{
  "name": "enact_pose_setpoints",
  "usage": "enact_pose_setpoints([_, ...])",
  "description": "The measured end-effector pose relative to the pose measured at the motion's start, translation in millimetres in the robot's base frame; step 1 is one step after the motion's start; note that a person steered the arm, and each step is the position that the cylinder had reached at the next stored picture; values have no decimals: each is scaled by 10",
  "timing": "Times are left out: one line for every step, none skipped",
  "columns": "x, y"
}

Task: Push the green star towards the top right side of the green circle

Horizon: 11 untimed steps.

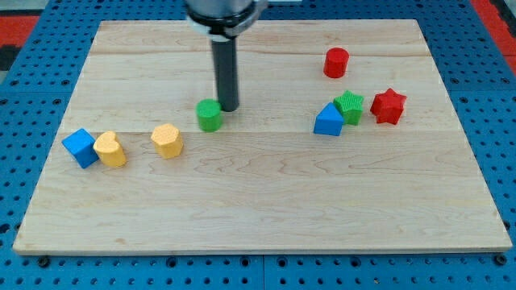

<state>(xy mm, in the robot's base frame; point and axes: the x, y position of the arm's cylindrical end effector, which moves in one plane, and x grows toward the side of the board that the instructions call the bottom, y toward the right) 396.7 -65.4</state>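
Tool: a bare rod, no jaws, grasping nothing, with my tip (229,109) down on the counter (266,201), just beside the green circle (210,115) at its upper right edge, touching or nearly so; cannot tell which. Green star (350,106) well off towards the view's right of my tip, at about the same height, not yet moved towards its goal. Wedged there: blue block (328,120) touching its near, lower side, red star (388,105) just beyond on the far side, red cylinder (335,62) farther up and apart. Best to leave the circle undisturbed first: draw away up and rightwards, not across it. Then swing above the cluster, passing below the red cylinder, and drop into the narrow gap between the two stars. Tight fit, by the look of it, so a risk of nudging the red star. Push leftwards with a slight upward bias so the star slides off the blue block instead of dragging it along. Keep contact centred on the star, since its points probably make it turn. Ease off short of the circle, stopping just above and to its right.
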Motion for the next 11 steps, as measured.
enact_pose_setpoints([70, -163])
enact_pose_setpoints([-78, 529])
enact_pose_setpoints([-299, 1162])
enact_pose_setpoints([-354, 1839])
enact_pose_setpoints([-356, 2512])
enact_pose_setpoints([-234, 3059])
enact_pose_setpoints([25, 2690])
enact_pose_setpoints([28, 1878])
enact_pose_setpoints([28, 973])
enact_pose_setpoints([28, 440])
enact_pose_setpoints([-97, 628])
